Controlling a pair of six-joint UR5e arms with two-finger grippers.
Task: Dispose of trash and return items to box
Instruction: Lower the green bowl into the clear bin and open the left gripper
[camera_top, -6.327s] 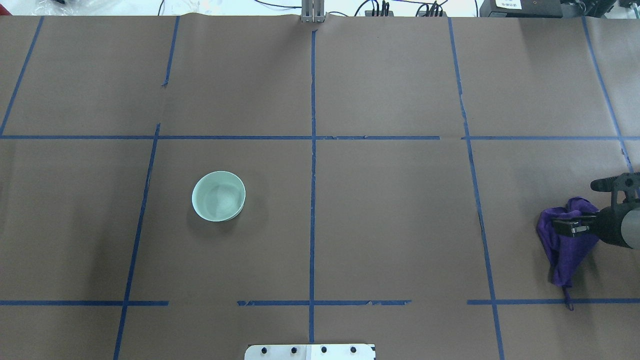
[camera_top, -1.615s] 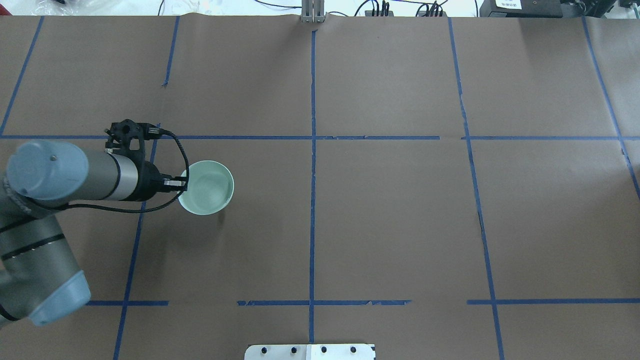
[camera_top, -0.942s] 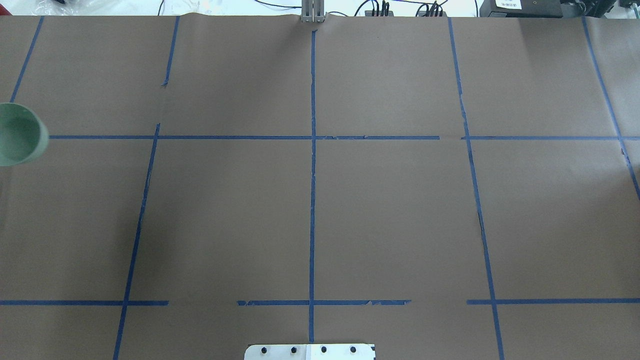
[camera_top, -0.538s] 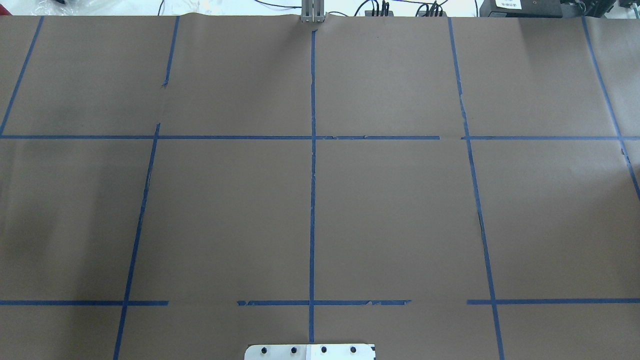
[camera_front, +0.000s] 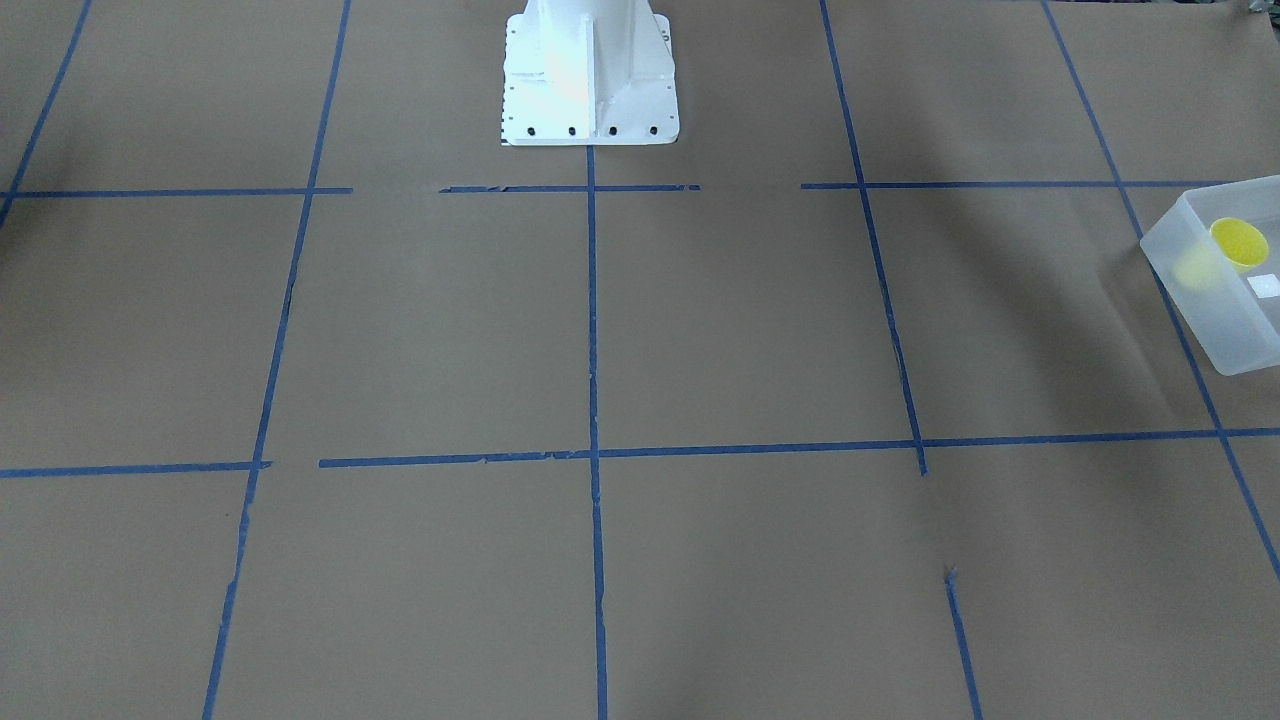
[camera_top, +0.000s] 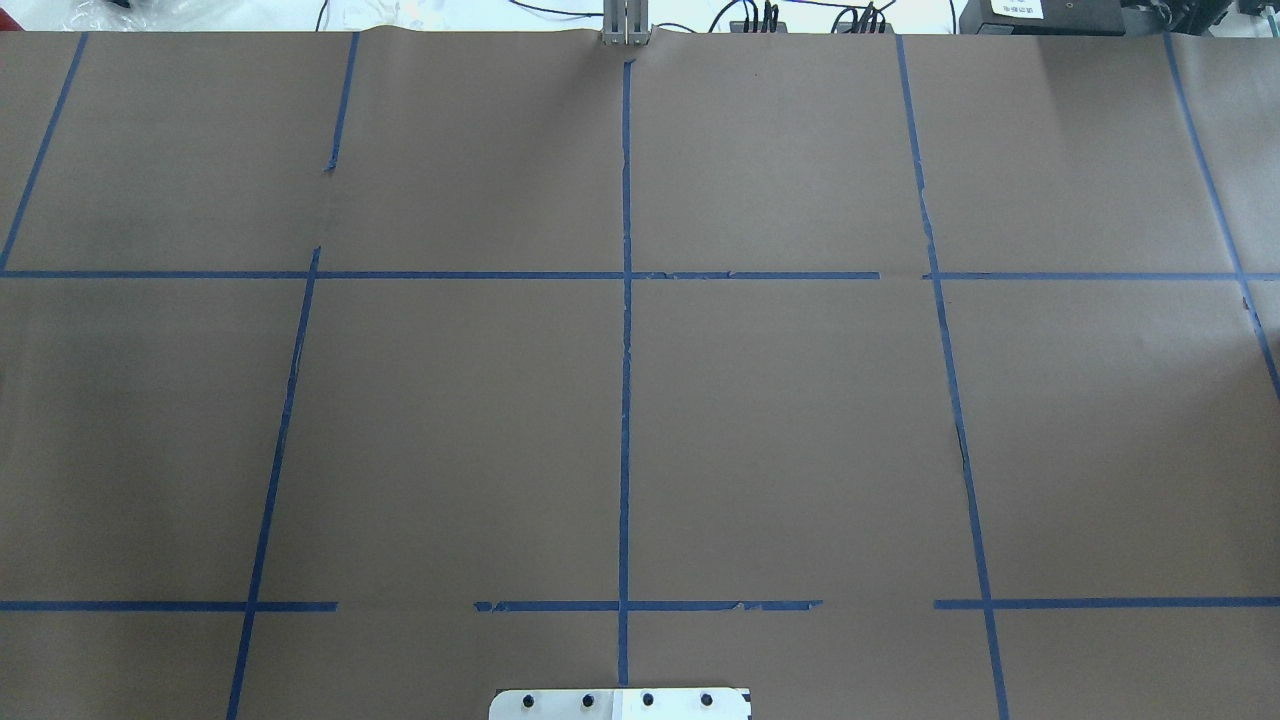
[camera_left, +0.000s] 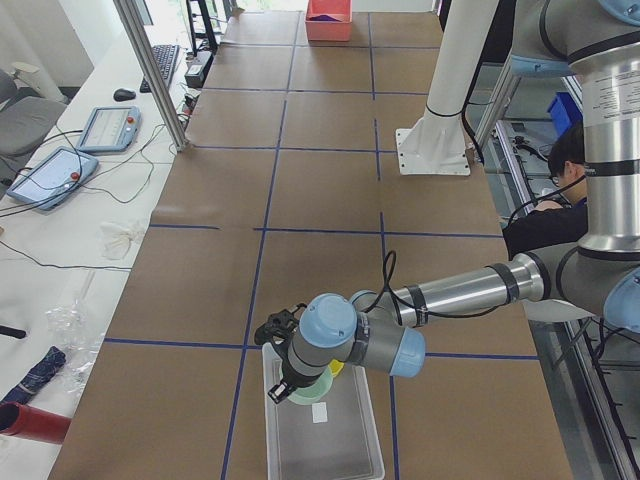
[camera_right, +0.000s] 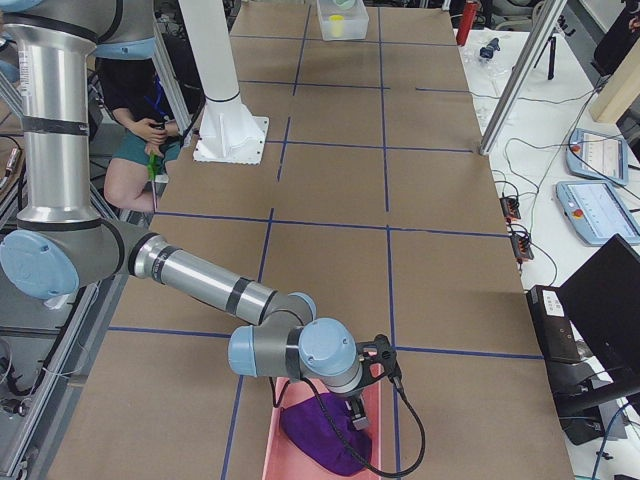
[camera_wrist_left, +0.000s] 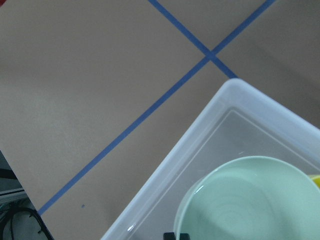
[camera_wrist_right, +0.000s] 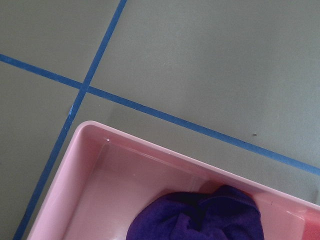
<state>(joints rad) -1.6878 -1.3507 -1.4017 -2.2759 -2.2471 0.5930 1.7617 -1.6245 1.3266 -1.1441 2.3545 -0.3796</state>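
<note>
At the robot's left end of the desk (camera_top: 800, 420), a frosted, low-walled box (camera_left: 340, 455), flat on the brown paper. Inside it, near 1 end, a yellow cup (camera_front: 1238, 242), open mouth showing from above. Just beside the cup, and hiding all but a yellow sliver of it from the left wrist camera, a mint-green bowl (camera_wrist_left: 250, 205), mouth up, within the box's outline close to 1 corner. Not resting on the box floor but hanging above it. Left end effector (camera_left: 282, 388) pointing down over that same corner, clenched on the bowl's near rim. Only a dark bit of fingertip visible, at the bottom edge of the wrist view.

Across the middle, brown paper crossed by blue tape (camera_top: 625, 400) in a grid of long lines, some broken by short gaps. On the robot's side, on the centre line, the white robot base (camera_front: 590, 70), bolted down through a flat plate.

At the right end, a pink bin (camera_wrist_right: 150, 150) with a purple cloth (camera_wrist_right: 200, 215) bunched inside, toward 1 end. Right end effector (camera_right: 356, 418) hanging directly over the cloth, pointing down, black cable looping off to 1 side. Cannot tell whether released or clenched, nor whether touching the cloth.
</note>
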